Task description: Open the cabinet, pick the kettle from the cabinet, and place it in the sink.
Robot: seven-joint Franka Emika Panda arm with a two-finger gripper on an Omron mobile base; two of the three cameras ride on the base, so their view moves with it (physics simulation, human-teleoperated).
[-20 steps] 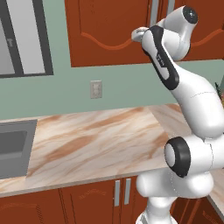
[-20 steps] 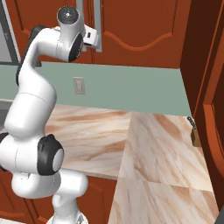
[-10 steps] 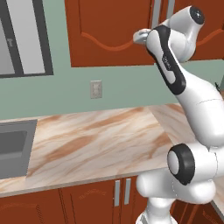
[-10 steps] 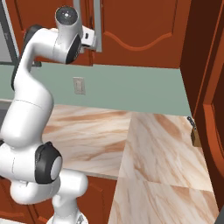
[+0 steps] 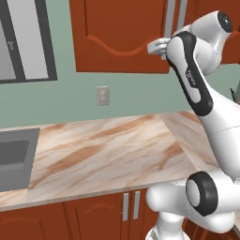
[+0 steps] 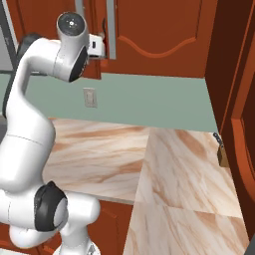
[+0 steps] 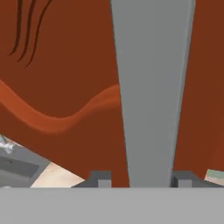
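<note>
The cabinet [image 5: 117,37] of reddish-brown wood hangs on the wall with its left door slightly open. My gripper [image 5: 158,47] is raised to the long silver bar handle [image 5: 169,18] at the door's right edge. In the hand view the handle [image 7: 151,87] runs up between my two fingertips [image 7: 100,178], which stand apart on either side of it, with a small gap on the left. From the right base view the gripper [image 6: 102,46] sits at the same handle [image 6: 110,25]. The sink [image 5: 14,157] lies at the far left of the counter. The kettle is hidden behind the doors.
A marbled tan countertop [image 5: 108,150] stretches under the cabinet, with a wall outlet [image 5: 102,95] above it. A tall wooden panel [image 6: 231,99] stands at the right. Low cabinets with short handles [image 5: 129,206] sit under the counter. A window frame [image 5: 28,42] is at upper left.
The arm has drawn back a little, and the gripper has pulled the cabinet handle slightly outward. The left door has swung slightly open.
</note>
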